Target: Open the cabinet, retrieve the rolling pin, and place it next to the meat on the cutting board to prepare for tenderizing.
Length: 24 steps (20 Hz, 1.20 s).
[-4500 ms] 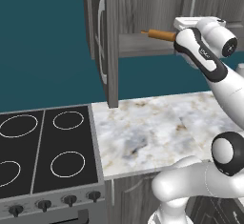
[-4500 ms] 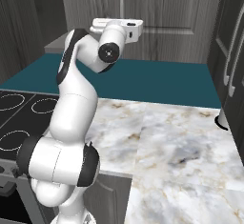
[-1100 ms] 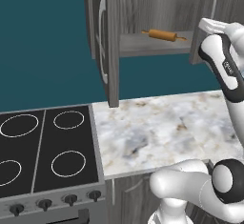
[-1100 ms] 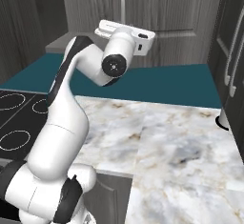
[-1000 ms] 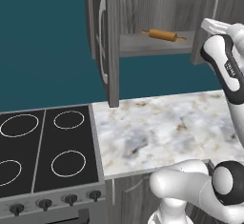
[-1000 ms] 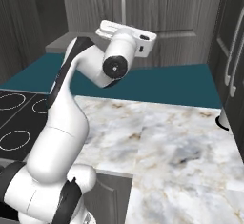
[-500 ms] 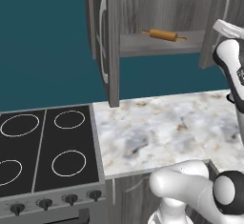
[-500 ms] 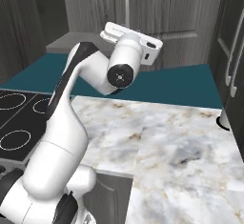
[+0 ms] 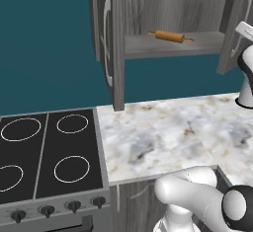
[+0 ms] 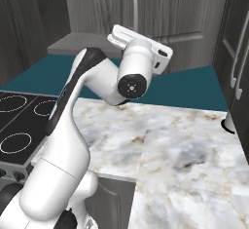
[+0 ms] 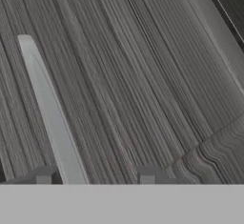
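Jaws (image 11: 95,174) spread around the silver door handle (image 11: 50,118), gripping nothing; rolling pin (image 9: 171,36) on open cabinet (image 9: 173,16) shelf.

Your white arm bends up and forward, wrist raised high; the gripper (image 11: 95,178) shows two dark fingertips set apart.

The gripper (image 11: 95,178) has been withdrawn rightward from the rolling pin (image 9: 170,36), and the cabinet's (image 9: 168,14) right door (image 9: 236,28) swung wider open.

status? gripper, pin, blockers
Gripper open, straddling right door's silver handle. Rolling pin untouched on cabinet shelf. Left door open; nothing blocking.
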{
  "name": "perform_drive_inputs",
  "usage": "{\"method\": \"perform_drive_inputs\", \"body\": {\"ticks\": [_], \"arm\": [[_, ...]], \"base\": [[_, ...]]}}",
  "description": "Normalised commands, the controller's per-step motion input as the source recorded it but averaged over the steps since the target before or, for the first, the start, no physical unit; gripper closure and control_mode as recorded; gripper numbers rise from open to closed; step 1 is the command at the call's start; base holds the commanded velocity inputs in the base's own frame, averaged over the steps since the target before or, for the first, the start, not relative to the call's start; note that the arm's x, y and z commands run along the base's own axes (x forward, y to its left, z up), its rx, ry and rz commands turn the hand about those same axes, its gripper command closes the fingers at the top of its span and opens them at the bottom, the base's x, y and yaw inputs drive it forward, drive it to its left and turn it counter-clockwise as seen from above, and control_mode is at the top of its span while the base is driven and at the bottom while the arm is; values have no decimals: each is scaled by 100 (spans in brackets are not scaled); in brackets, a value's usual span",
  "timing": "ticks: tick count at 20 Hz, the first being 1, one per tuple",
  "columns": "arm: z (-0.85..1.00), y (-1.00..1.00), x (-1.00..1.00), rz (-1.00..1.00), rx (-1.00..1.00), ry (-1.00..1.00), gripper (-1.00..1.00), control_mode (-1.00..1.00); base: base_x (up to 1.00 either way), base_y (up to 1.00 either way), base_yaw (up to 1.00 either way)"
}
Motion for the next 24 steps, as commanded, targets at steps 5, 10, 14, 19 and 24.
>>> {"method": "perform_drive_inputs", "body": {"ticks": [5, 10, 14, 19, 24], "arm": [[-2, -1, 0, 0, 0, 4, -100, -100], [0, 0, -29, 0, -4, -7, -100, -100], [0, 0, -53, 0, -7, -8, -100, -100], [0, 0, -23, 0, -7, -2, -100, -100], [5, 0, -36, 0, -12, -6, -100, -100]], "base": [[0, 0, 0], [0, 0, 0], [0, 0, 0], [0, 0, 0], [0, 0, 0]]}}
